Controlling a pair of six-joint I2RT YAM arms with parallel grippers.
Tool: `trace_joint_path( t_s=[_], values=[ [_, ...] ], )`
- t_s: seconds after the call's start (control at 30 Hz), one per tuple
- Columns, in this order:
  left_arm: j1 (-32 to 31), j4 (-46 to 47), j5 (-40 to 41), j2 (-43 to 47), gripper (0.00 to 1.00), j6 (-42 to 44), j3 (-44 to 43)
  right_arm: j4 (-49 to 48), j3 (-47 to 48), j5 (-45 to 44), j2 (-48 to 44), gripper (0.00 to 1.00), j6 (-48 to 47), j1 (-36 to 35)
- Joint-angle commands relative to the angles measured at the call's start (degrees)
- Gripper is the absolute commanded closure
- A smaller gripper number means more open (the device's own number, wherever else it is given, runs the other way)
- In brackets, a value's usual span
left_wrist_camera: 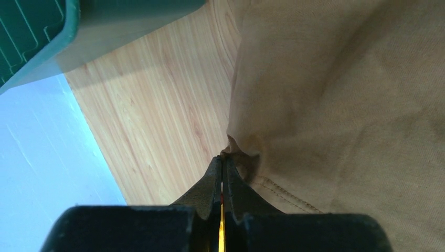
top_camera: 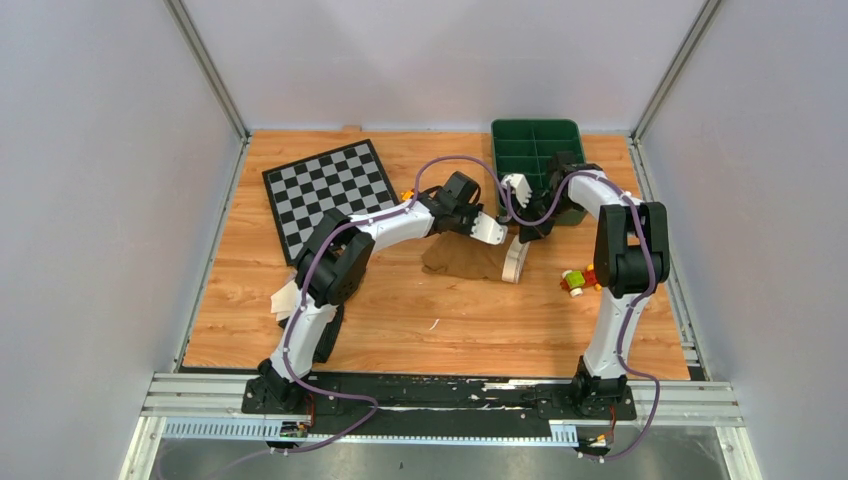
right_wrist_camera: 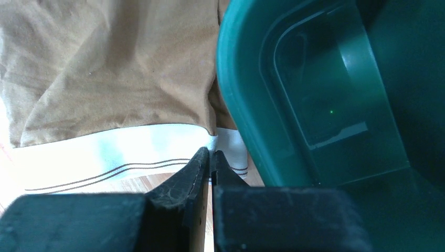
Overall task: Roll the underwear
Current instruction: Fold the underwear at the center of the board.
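Left end effector (left_wrist_camera: 223, 157) clamped on tan underwear (left_wrist_camera: 341, 105) hem, right end effector (right_wrist_camera: 211, 153) pinching waistband (right_wrist_camera: 105, 157)

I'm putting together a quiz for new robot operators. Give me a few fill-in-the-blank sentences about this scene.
1. The left fingers are ____ on the tan underwear.
2. The right fingers pinch its cream ____.
3. The tray behind it is ____ in colour.
Missing words: shut; waistband; green.

A pale garment (top_camera: 283, 298) lies mostly hidden under the left arm (top_camera: 336, 262).
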State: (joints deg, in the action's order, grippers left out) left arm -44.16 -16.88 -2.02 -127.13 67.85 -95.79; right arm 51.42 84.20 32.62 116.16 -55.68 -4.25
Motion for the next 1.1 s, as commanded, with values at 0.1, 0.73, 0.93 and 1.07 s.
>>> trace_joint_path(
  t_s=[0.1,0.73,0.93,1.07],
  values=[
    [-2.1,5.1,-0.6,2.4,1.0,1.9,-2.1,-1.3,4.3,-0.8,-1.2,0.97,2.3,-0.4],
    [-1.5,7.8,4.4,-0.8,1.0,1.8,-3.2,-5.1,4.3,-6.5,1.8,0.98,3.4,-0.4],
    [-1.5,7.5,4.9,-1.7,1.0,1.6,-2.6,-7.5,3.5,-7.0,2.3,0.97,4.5,-0.6],
    [-1.6,8.1,4.6,-1.2,1.0,0.5,-1.6,-8.5,2.5,-6.6,2.3,0.96,5.2,-1.2]
  ],
)
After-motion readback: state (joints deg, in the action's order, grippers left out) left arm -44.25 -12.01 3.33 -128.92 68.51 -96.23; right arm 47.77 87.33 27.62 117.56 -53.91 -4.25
